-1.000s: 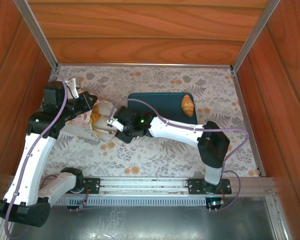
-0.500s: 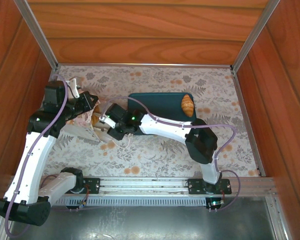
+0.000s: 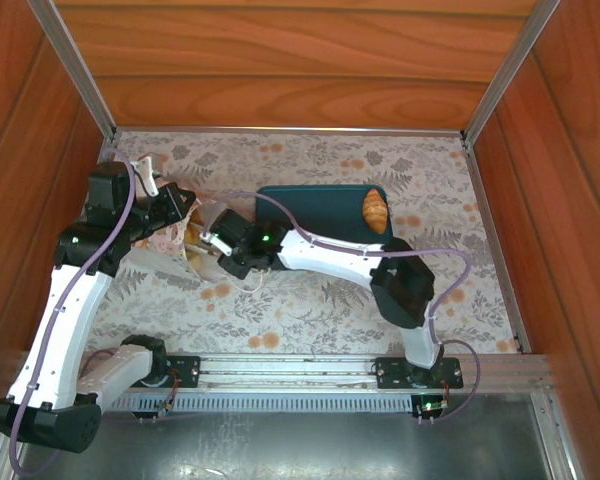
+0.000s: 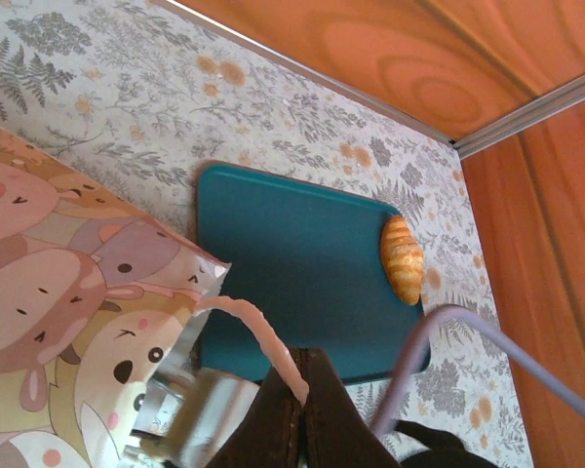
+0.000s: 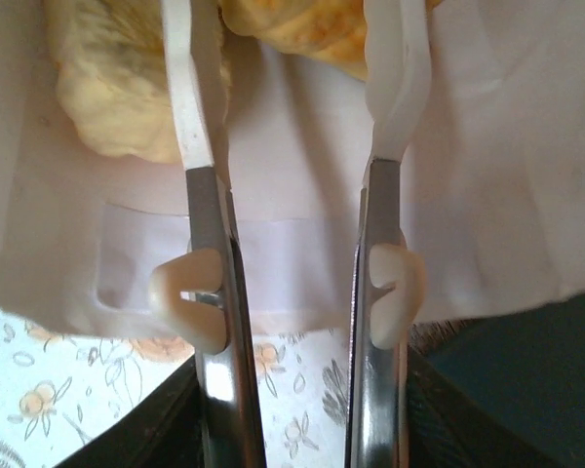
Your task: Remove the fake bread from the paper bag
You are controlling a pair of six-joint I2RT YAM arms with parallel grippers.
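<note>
Two pieces of fake bread point(image 5: 112, 93) lie just ahead of my right gripper point(image 5: 291, 68), inside the paper bag point(image 5: 487, 175). One is pale and sits outside the left finger, the other is golden and spans the gap at the fingertips. Those jaws stand parted, and I cannot tell whether they touch it. My left gripper point(image 4: 302, 414) is clenched on the bag's cord handle point(image 4: 258, 331). Beyond those jaws is a teal tray point(image 4: 283, 283) carrying one croissant point(image 4: 403, 258), well apart.

The paper bag point(image 4: 58, 283) lies left of the tray point(image 3: 320, 205), a croissant point(image 3: 375, 211) on its right end.
</note>
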